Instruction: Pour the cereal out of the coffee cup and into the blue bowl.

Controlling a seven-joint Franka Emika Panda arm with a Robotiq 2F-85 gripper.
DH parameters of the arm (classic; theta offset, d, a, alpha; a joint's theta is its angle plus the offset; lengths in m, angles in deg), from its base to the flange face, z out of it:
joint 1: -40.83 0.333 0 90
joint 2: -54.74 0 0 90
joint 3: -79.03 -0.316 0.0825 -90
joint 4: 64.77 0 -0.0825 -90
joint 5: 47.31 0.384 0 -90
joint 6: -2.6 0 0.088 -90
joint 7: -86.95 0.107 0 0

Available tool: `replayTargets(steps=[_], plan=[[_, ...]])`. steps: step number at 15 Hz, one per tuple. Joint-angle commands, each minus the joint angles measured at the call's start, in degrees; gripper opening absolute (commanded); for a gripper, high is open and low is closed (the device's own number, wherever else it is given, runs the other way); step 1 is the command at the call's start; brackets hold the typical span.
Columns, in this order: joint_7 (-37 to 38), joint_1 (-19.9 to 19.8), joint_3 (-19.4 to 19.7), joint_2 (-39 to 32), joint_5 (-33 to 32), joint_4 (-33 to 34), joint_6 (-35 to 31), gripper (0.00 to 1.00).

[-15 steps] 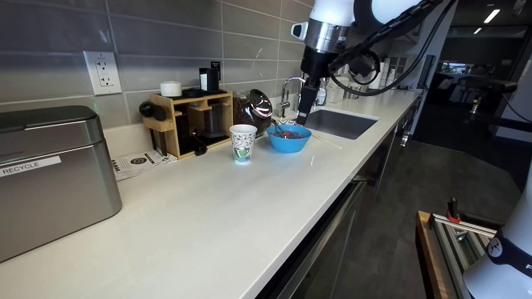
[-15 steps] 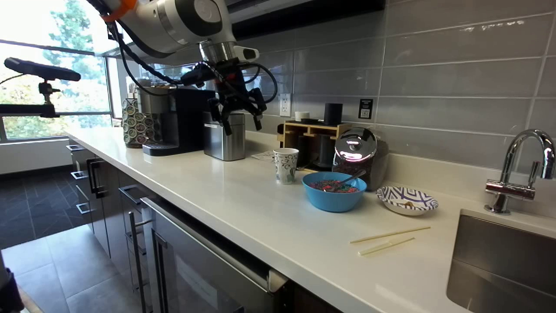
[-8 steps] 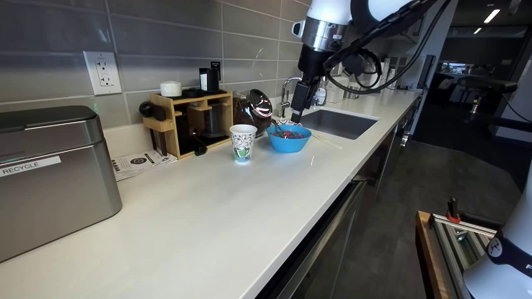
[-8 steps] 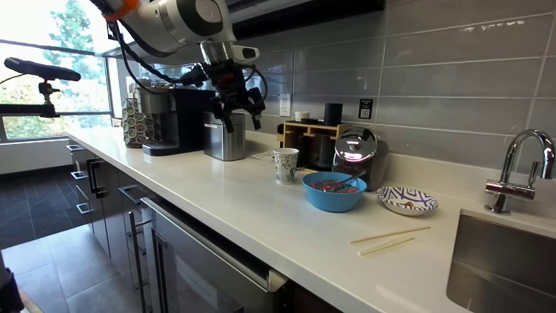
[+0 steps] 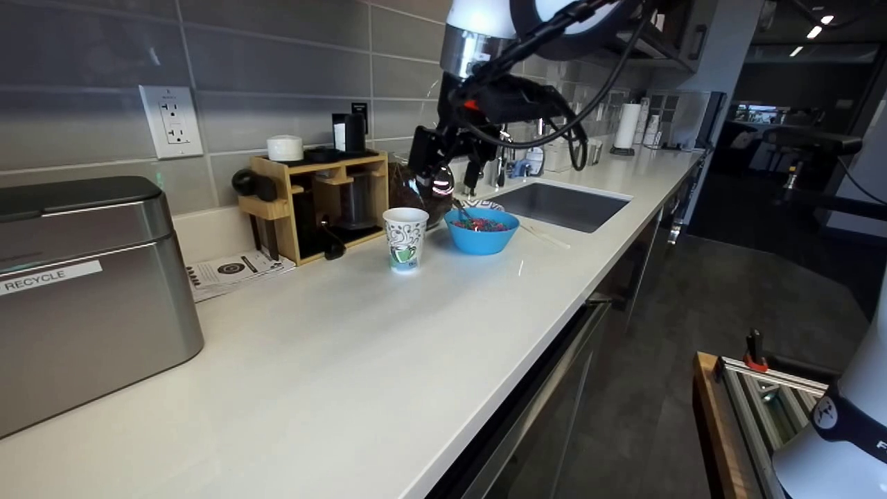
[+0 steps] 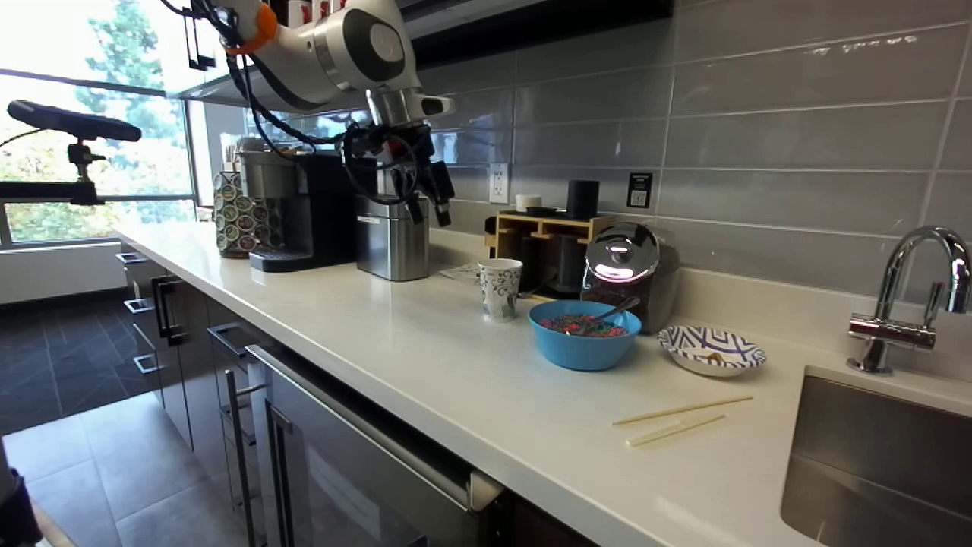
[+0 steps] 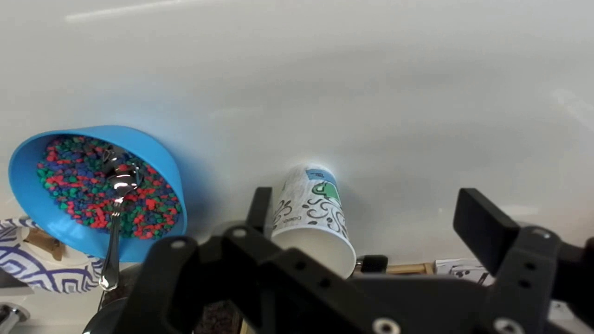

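So the coffee cup [image 7: 312, 211] is upright on the bench [image 6: 425, 334], near the blue bowl [image 6: 585, 353] but not touching it. Looks like paper, so I'd guess super light, a bit squishy and easy to tip. Can't see how full it is. I'd pinch it gently around mid-height, since squeezing up top could buckle it. The tool [image 7: 370, 215] hangs above the bench, apart from the cup, fingers [image 7: 486, 228] spread wide, holding and touching nothing. In the wrist view the cup shows way closer to one finger, so I'd center it before gripping.
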Motion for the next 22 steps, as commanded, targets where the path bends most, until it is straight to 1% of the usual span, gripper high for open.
replayTargets(steps=[1,5,7,9,13,16,17,19,22], plan=[[9.06,0.59,0.78,-8.32,2.3,8.93,0.77,1.0],[18.56,1.74,2.85,-14.97,3.72,16.55,-0.21,1.0],[22.45,2.25,4.17,-17.98,4.98,19.88,-1.09,1.0],[25.06,2.81,5.59,-20.68,4.89,22.59,-2.13,1.0],[24.51,3.39,7.96,-25.5,4.3,26.0,-4.93,1.0],[23.04,3.5,9.24,-29.07,5.35,28.32,-4.68,1.0],[22.9,3.92,9.52,-26.01,4.98,25.66,-4.45,1.0],[22.85,3.99,10.04,-27.9,5.07,26.83,-4.46,1.0],[22.84,4.14,10.16,-28.54,5.09,27.48,-4.46,1.0]])
